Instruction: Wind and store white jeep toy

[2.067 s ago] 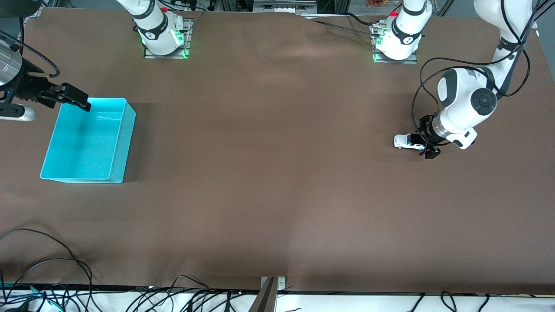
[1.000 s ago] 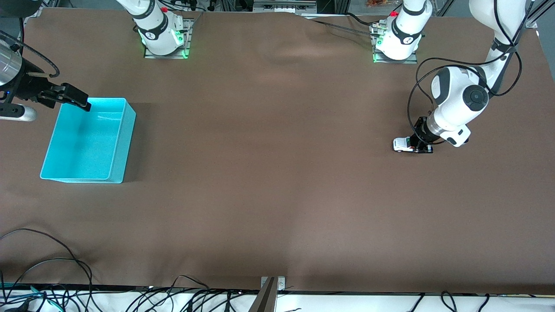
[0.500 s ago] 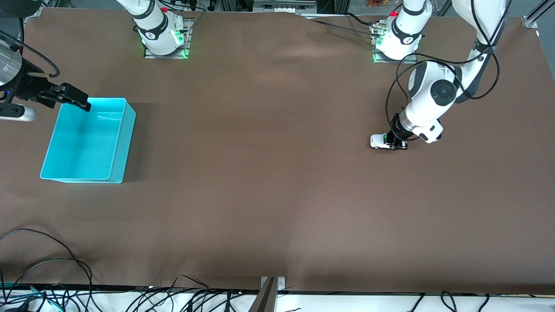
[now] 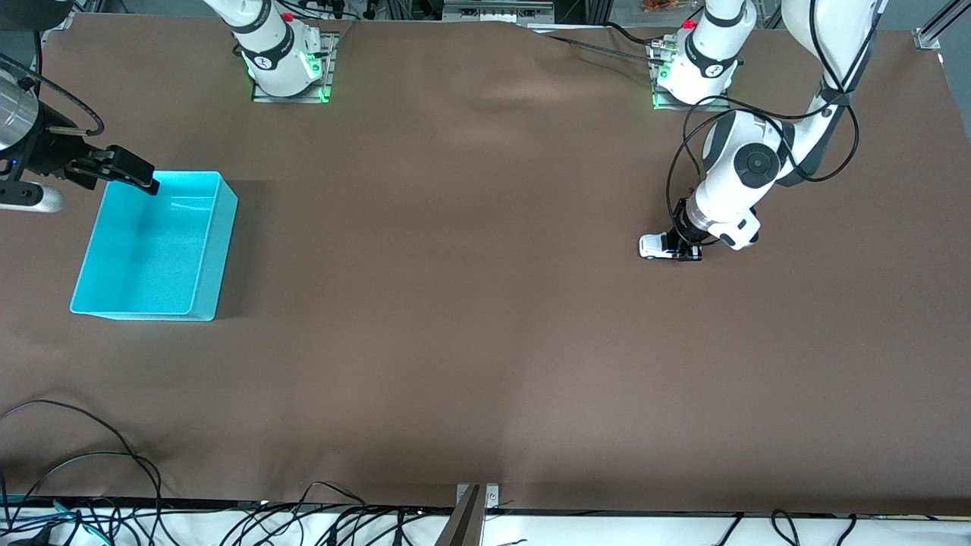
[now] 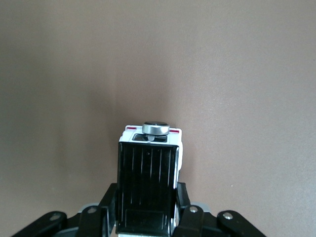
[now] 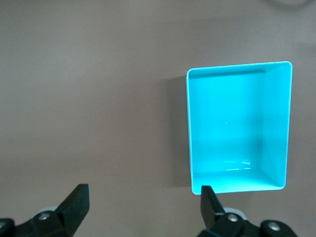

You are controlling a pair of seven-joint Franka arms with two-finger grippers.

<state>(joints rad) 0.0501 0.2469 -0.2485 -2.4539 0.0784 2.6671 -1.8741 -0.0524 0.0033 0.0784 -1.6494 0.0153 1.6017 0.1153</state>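
Left wrist view: jaws gripping white jeep toy (image 5: 148,182)

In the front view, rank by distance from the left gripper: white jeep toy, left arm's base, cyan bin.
1. The small white jeep toy with black roof, clamped in the left gripper.
2. The left arm's base, at the table's edge above it.
3. The cyan plastic bin, at the right arm's end.

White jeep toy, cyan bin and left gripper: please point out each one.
white jeep toy (image 4: 654,246), front view, its white hood.
cyan bin (image 4: 215,250), front view, its side wall.
left gripper (image 4: 689,250), front view, between its fingertips.
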